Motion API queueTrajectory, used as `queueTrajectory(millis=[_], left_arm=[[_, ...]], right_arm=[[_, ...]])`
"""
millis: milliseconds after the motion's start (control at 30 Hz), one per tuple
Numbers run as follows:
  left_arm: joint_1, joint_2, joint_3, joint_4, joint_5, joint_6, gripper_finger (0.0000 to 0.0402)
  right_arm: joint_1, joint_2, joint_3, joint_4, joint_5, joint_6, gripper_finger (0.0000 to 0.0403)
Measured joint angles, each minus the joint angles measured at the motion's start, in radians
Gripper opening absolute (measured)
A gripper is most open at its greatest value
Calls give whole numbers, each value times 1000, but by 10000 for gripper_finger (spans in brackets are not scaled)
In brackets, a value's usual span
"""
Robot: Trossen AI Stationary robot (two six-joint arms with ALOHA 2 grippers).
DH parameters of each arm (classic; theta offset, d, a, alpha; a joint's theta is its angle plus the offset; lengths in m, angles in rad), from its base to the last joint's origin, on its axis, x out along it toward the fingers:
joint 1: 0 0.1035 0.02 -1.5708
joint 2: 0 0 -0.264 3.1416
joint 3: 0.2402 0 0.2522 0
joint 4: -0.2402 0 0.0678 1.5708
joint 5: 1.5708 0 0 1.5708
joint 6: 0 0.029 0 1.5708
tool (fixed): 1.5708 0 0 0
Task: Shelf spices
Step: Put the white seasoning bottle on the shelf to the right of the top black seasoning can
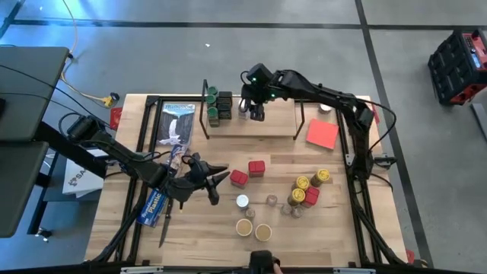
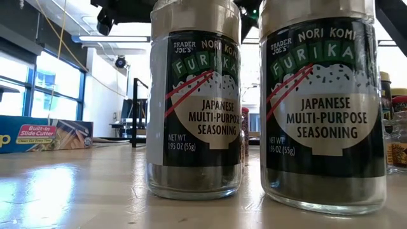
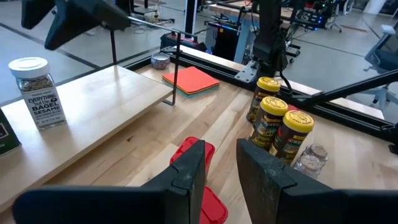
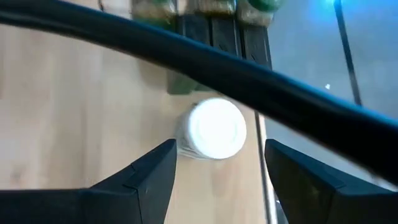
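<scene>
The shelf (image 1: 278,122) stands at the table's far side, with green-lidded jars (image 1: 214,105) at its left end. A white-lidded spice jar (image 4: 214,129) stands upright on the board (image 3: 106,106). My right gripper (image 4: 219,146) hangs open just above it, a finger to either side of the lid and clear of it. My left gripper (image 1: 221,186) hovers mid-table, open by a narrow gap with nothing in it, beside two red tins (image 1: 247,173). Yellow-lidded jars and tiny clear jars (image 1: 272,200) stand on the table's near right, and tan-lidded jars at its near middle.
A long blue plastic-wrap box (image 1: 156,202) lies under my left arm, and a flat packet (image 1: 176,125) lies left of the shelf. A red card (image 1: 323,133) lies right of the shelf. Two furikake jars (image 2: 194,108) stand at the near edge.
</scene>
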Motion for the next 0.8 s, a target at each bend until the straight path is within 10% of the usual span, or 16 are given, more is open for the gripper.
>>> queueTrajectory(millis=[800], left_arm=[[-60, 0, 0, -12, -62, 0, 87]], right_arm=[[-4, -16, -412, 417, 80, 159, 56]])
